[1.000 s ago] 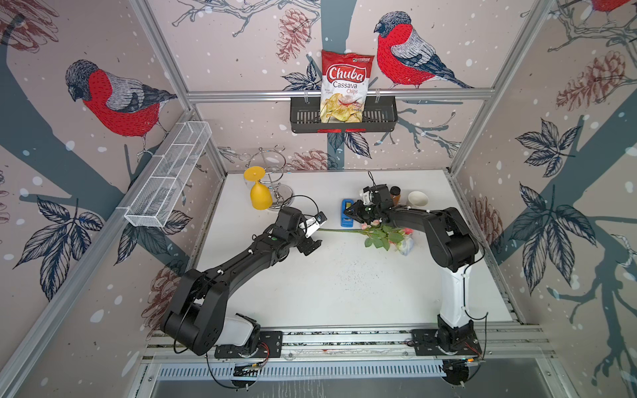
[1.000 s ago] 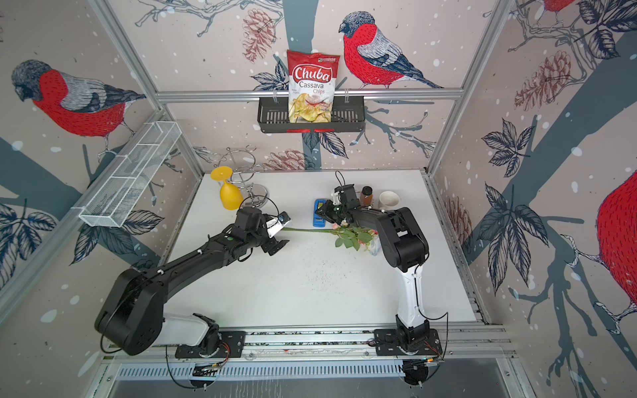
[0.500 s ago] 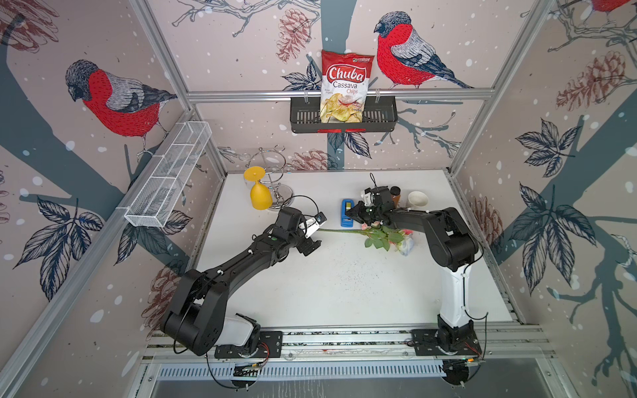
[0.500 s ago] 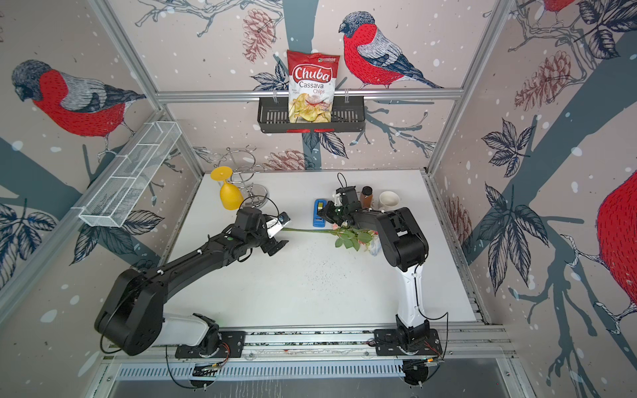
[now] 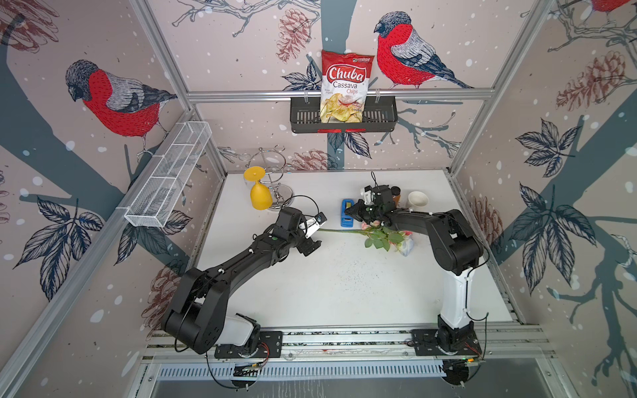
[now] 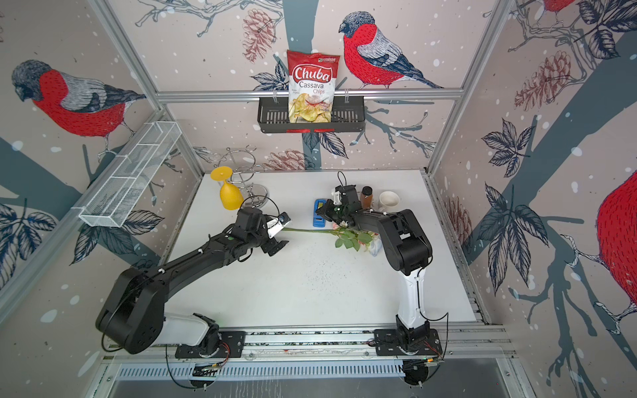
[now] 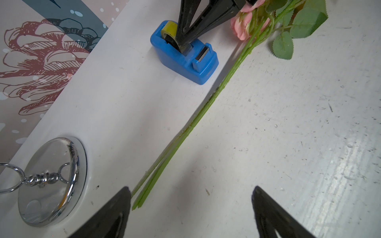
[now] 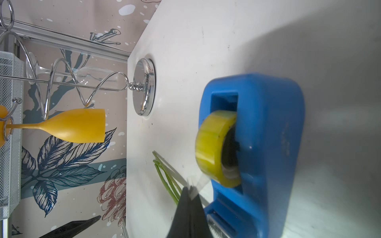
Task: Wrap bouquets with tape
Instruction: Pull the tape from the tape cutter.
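- A white tabletop (image 5: 344, 293) carried the things, with both arm bases at its near edge.
- A long white wire-mesh basket (image 5: 165, 179) hung on the side wall, divided into compartments.
- A black slotted basket (image 5: 379, 117) hung from the back rail. It held one upright red-and-white crisp bag (image 5: 345, 86) reading "Chuba Cassava Chips".
- A chrome wire glass rack (image 5: 272, 165) stood in the far corner. A yellow plastic goblet (image 5: 260, 196) hung from it bowl down, and a clear stemmed glass (image 8: 92, 75) hung there too.
- The bouquet of pink and white artificial roses (image 5: 379, 236) lay flat mid-tabletop. Its blooms lay under the right arm and its long green stems ran toward the left arm.
- The left claw (image 7: 190, 191) stood wide open and held nothing. The stem ends lay just beside one of its fingertips (image 7: 123, 195), inside the gap.
- The right claw (image 8: 190, 189) was closed at the dispenser, pinching the loose clear strip drawn from the roll.
- The blue plastic desktop dispenser (image 7: 183, 59) stood just beside the stems, on their far side. It held a small roll of yellowish-clear tape (image 8: 214, 148). An embossed mark on its side was too small to read.
- A white cup (image 6: 389, 200) stood behind the right arm.
- A brown jar with a black cap (image 6: 366, 198) stood just beside the cup; its label could not be read.
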Controlling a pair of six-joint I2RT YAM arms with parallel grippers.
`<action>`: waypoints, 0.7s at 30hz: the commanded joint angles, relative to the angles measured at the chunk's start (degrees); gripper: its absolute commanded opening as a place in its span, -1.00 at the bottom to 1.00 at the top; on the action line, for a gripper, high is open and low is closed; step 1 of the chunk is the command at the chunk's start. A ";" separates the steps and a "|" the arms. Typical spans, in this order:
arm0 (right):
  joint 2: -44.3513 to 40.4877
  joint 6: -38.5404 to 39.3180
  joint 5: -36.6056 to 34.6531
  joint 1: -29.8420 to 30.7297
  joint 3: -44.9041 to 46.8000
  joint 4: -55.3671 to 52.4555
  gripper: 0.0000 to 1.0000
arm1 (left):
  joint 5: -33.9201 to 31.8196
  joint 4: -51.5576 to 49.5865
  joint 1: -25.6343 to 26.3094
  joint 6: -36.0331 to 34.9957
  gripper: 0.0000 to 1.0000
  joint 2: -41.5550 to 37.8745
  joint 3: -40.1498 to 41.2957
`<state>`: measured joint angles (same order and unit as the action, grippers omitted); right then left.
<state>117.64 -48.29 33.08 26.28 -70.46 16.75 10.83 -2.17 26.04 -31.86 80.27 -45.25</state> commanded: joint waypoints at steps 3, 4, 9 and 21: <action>-1.17 0.30 2.30 0.69 0.27 2.09 -1.00 | 0.51 -0.02 -0.11 -0.22 0.82 0.14 -0.35; -1.34 0.30 2.22 0.78 0.40 2.28 -1.00 | 0.55 0.00 -0.07 -0.22 0.82 0.17 -0.36; -2.52 0.46 2.25 1.30 1.24 2.62 -1.00 | 0.51 -0.13 -0.07 -0.38 0.82 0.22 -0.40; -6.26 1.27 1.28 2.41 5.68 2.58 -1.00 | 2.96 -0.53 -0.11 -6.35 0.72 1.97 -0.25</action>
<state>112.77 -47.90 32.84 28.27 -65.45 17.45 11.57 -2.35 26.00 -33.85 81.28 -45.36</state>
